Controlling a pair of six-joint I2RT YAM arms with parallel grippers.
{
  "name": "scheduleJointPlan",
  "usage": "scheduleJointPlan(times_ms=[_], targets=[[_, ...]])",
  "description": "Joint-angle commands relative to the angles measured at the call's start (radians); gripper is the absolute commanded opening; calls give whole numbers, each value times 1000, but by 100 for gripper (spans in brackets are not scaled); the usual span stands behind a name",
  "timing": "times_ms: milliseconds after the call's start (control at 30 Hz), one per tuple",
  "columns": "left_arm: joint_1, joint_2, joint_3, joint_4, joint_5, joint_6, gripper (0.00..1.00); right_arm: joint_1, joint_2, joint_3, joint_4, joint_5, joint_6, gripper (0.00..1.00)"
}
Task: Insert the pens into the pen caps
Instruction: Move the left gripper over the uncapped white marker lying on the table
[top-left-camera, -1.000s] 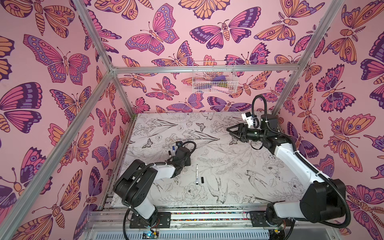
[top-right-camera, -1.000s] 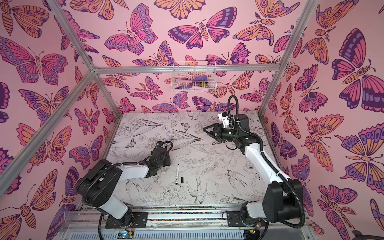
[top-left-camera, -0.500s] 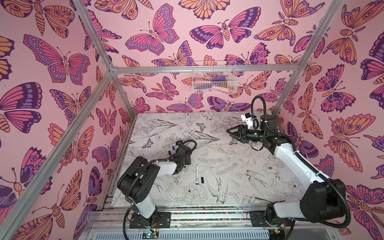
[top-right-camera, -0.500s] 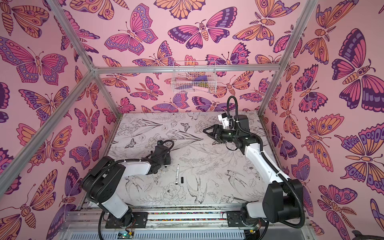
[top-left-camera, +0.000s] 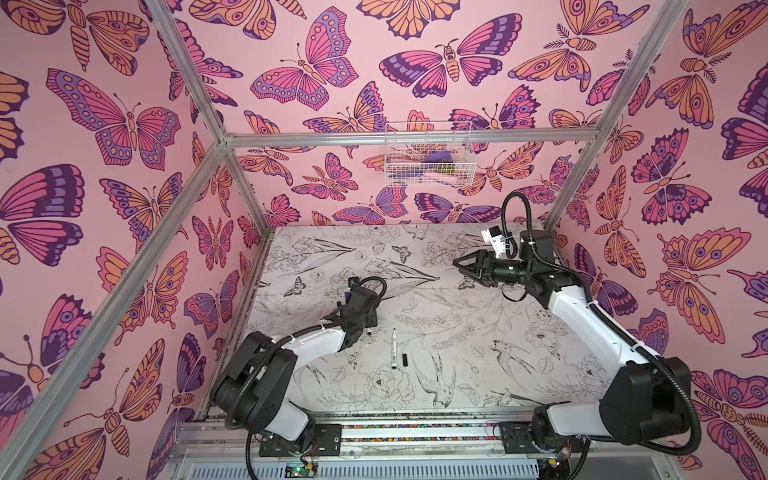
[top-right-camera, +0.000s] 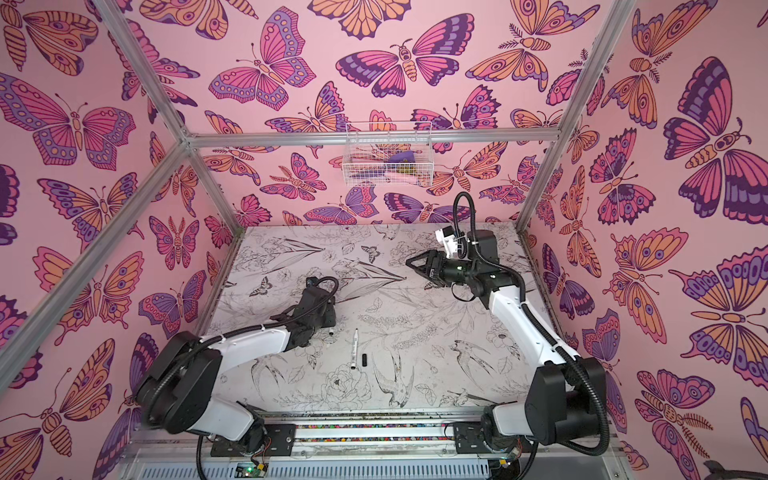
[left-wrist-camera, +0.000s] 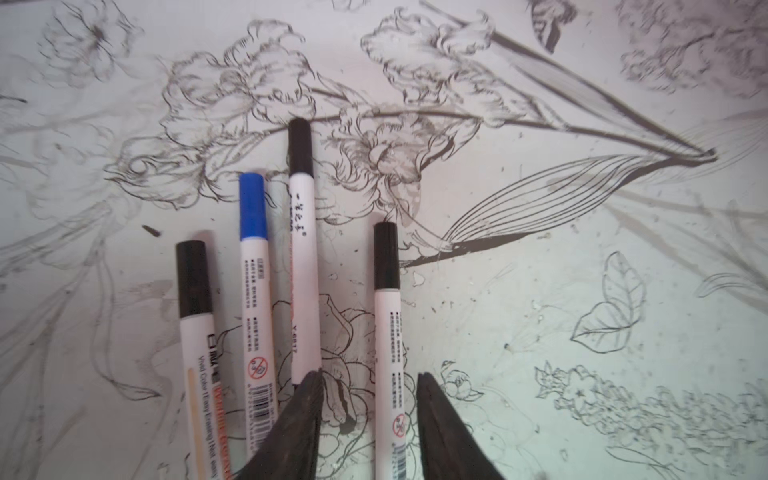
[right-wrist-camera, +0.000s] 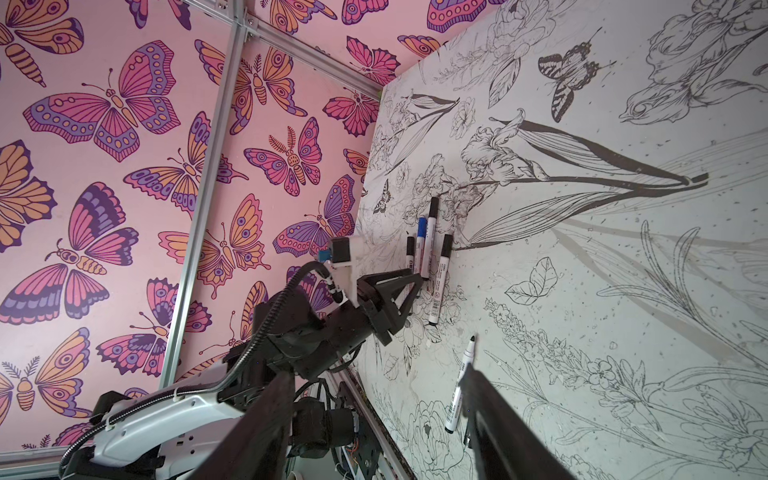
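Left wrist view cuts off the tail ends of four capped pens (left-wrist-camera: 301, 232), three black-capped, one blue-capped. The left fingers (left-wrist-camera: 305, 415) stand partly apart astride the end pen, gripping nothing. In both top views that arm's wrist hides most of the group, at 9 o'clock from the middle of the surface (top-left-camera: 519, 374). A bare pen (top-left-camera: 393, 349) lies near 7 o'clock, a loose black cap (top-left-camera: 405, 360) just beside it. The right fingers (right-wrist-camera: 494, 415) gape wide and empty, toward 1 o'clock; one half-hides that cap in the right wrist view. White surface, inked flowers and birds. Pink butterfly walls, aluminium frame; a wire basket (top-left-camera: 428, 158) at 12 o'clock, contents unclear.
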Motion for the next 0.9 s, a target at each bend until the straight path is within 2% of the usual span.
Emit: scheduleJointPlan(times_ms=[0,133,267,467,533,733,867], targets=[[-19,-86,32,-86,-64,35,44,5,19,24,32,-11,9,67],[-92,-143,58,-165,-117,119,43,6,38,40,37,-13,14,67],[-229,-159,66,-192,-154,257,44,7,52,46,46,-23,22,66],[-274,-155,38,-181,128,231,51,13,26,37,13,-6,-14,66],[-284,-131,36,-175,178,232,54,15,16,38,-20,8,-43,66],[-329,-40,55,-174,234,311,57,16,5,43,-61,21,-75,66],[-340,-39,30,-187,198,289,58,15,18,58,-74,18,-73,66]])
